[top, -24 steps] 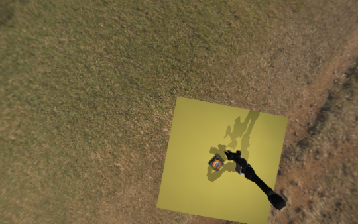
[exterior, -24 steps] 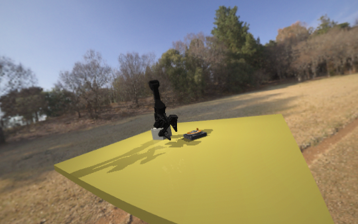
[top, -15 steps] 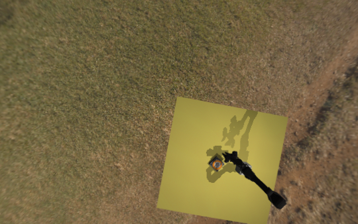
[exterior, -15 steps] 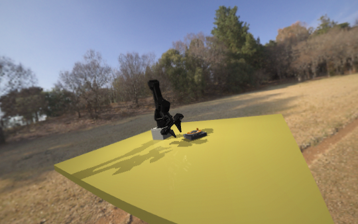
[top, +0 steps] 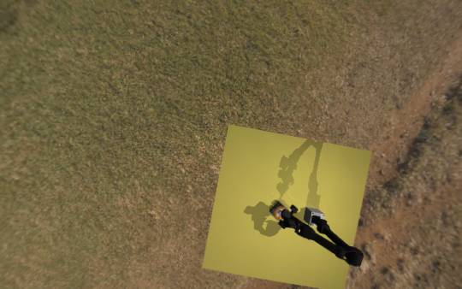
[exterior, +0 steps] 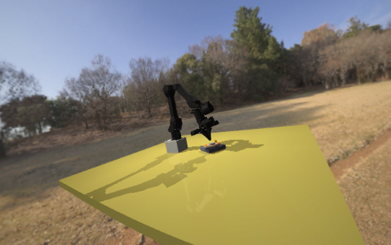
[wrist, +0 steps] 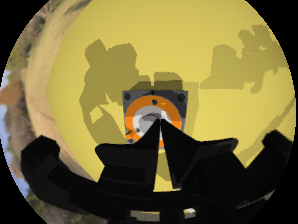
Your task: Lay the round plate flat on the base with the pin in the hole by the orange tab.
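The round plate (top: 278,209) (exterior: 211,145) (wrist: 172,107) has an orange ring around a pale grey centre. It sits on the dark square base (exterior: 214,148) (wrist: 167,93). An orange piece, perhaps the tab, stands up at the plate's far side in the exterior view. A small dark spot shows on the ring's upper part in the wrist view. My gripper (exterior: 210,139) (wrist: 159,121) is shut and empty, pointing down just above the plate, its tips over the plate's centre in the wrist view. The post is largely hidden; I cannot tell pin from hole, or the plate's tilt.
The base stands on the yellow table top (top: 239,171) (exterior: 253,188) (wrist: 225,120). The arm's grey mounting block (top: 314,215) (exterior: 176,146) is a short way off. The arm's shadows fall around the base.
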